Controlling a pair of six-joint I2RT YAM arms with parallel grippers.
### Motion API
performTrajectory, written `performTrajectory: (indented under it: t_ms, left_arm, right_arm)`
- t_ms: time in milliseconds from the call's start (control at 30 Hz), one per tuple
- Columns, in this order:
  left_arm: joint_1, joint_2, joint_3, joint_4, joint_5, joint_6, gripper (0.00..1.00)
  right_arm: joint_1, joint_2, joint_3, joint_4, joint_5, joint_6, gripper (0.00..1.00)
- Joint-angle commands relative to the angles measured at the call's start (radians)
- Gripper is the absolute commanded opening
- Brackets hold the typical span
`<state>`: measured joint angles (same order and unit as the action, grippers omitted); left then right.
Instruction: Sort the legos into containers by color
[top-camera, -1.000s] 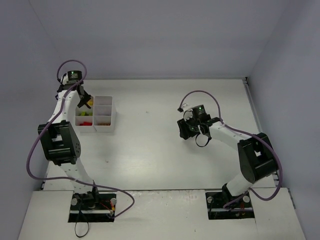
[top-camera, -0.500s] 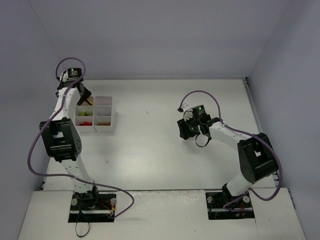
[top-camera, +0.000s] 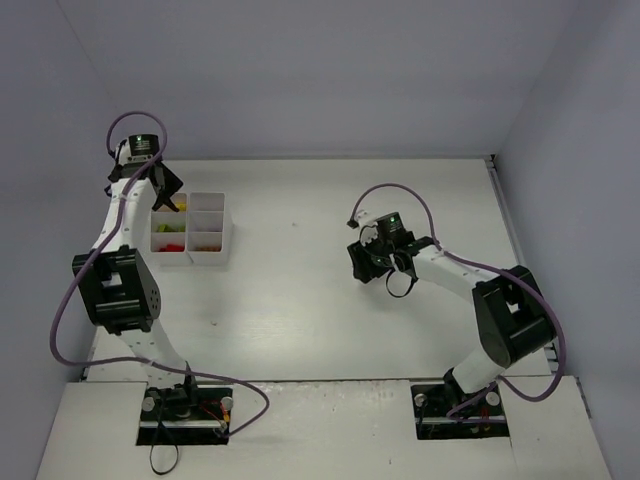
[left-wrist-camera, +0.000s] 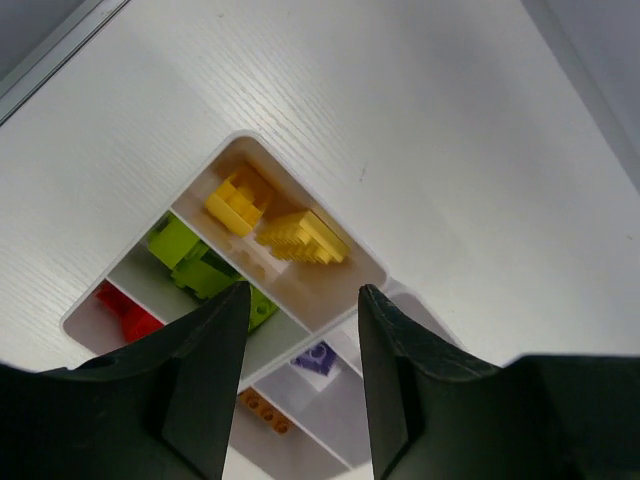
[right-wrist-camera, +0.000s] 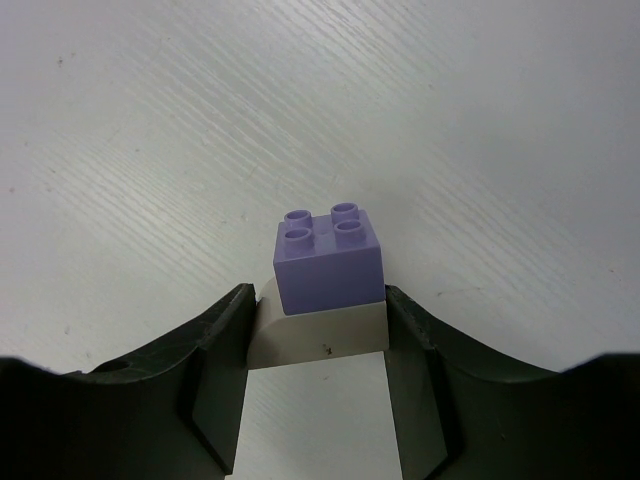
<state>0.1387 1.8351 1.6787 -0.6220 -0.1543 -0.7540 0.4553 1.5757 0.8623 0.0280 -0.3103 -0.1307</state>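
Right gripper (right-wrist-camera: 318, 300) pinches one lilac brick (right-wrist-camera: 330, 262) at frame centre. Left gripper (left-wrist-camera: 302, 291) is spread and empty, with the tray (left-wrist-camera: 335, 213) and two yellow bricks (left-wrist-camera: 300, 238) beyond its fingertips.

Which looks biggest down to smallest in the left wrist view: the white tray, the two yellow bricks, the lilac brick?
1. white tray
2. two yellow bricks, too close in size to rank
3. lilac brick, perhaps partly hidden

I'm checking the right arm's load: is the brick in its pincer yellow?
No: the right pincer holds a small pale lilac studded plastic brick, not a yellow one.
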Motion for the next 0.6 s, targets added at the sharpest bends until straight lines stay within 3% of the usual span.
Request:
performTrajectory:
  t_ms: [0, 133, 333, 567]
  left_arm:
    - [0.001, -0.177, -0.029, 0.048, 0.062, 0.036, 0.41]
    - [-0.028, -0.318, -0.117, 0.061, 0.133, 0.09, 0.42]
    - [-0.177, -0.47, -0.224, 0.012, 0.183, 0.185, 0.42]
    - [-0.336, -0.571, -0.368, 0.01, 0.321, 0.216, 0.43]
  right_arm:
    - [0.042, 0.006, 0.049, 0.046, 0.014, 0.008, 0.19]
    - [0.101, 0.052, 0.07, 0.046, 0.068, 0.006, 0.24]
    - [0.18, 0.136, 0.113, 0.046, 0.142, 0.006, 0.27]
    - [0.226, 0.184, 0.139, 0.038, 0.18, 0.005, 0.47]
